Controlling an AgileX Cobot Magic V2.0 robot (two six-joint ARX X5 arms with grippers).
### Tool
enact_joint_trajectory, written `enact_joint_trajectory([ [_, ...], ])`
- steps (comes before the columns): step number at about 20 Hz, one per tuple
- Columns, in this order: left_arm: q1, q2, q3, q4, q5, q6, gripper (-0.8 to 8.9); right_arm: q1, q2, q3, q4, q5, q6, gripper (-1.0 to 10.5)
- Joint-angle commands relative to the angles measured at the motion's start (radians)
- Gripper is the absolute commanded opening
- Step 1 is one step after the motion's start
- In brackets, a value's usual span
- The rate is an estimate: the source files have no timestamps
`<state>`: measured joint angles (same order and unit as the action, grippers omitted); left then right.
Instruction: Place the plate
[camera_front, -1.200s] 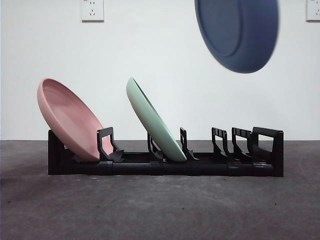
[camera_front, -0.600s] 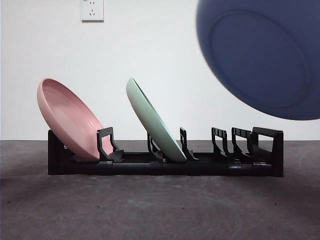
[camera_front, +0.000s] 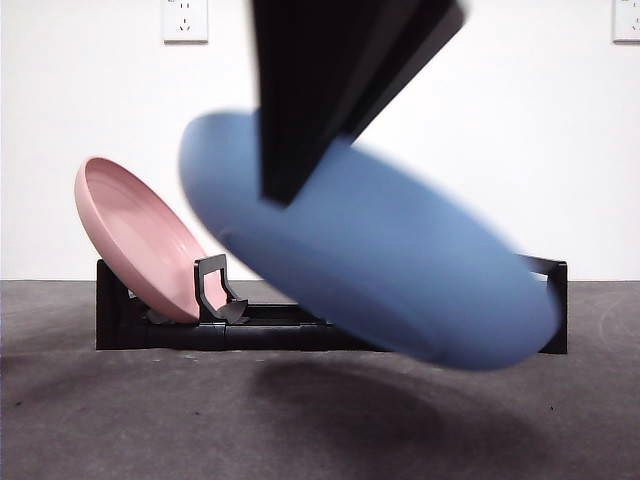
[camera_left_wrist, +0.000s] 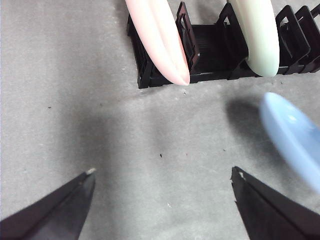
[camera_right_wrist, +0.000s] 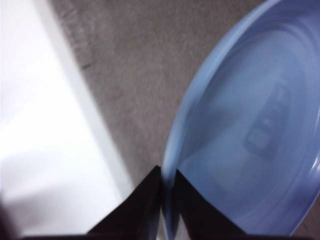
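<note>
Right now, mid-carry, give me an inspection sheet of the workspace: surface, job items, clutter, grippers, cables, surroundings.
Surface: grey table, a few dark specks.
Job's things: blue plate in the air, tilted, in front of the black rack; pink plate and green plate lean in rack slots.
Clutter: nothing seen.
Grippers: right gripper shut on the blue plate's rim; left gripper open, empty, above bare table short of the rack.
Cables: nothing seen.
Surroundings: white wall with two sockets.
</note>
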<state>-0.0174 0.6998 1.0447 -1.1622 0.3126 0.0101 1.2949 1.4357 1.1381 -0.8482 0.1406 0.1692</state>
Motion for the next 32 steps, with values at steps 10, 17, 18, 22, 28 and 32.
enact_joint_trajectory([
  [10,-0.003,0.005,0.024,0.010,-0.001,0.001,4.38,0.000,0.219,0.009,0.102,0.111,-0.025,0.1],
  [17,-0.003,0.005,0.024,0.009,-0.002,0.001,4.38,-0.009,0.289,0.009,0.116,0.106,-0.022,1.5],
  [18,-0.004,0.005,0.024,0.009,-0.001,0.001,4.38,-0.008,0.288,0.009,0.117,0.096,-0.017,1.7],
  [22,-0.010,0.005,0.024,0.010,-0.001,0.002,4.37,-0.008,0.222,0.042,0.101,-0.017,0.011,1.8],
  [28,-0.024,0.014,0.024,0.017,-0.001,-0.107,4.38,-0.093,-0.056,0.058,0.011,-0.052,0.045,2.1],
  [32,-0.042,0.082,0.027,0.092,-0.001,-0.164,4.37,-0.204,-0.232,0.058,-0.168,-0.050,0.098,2.1],
])
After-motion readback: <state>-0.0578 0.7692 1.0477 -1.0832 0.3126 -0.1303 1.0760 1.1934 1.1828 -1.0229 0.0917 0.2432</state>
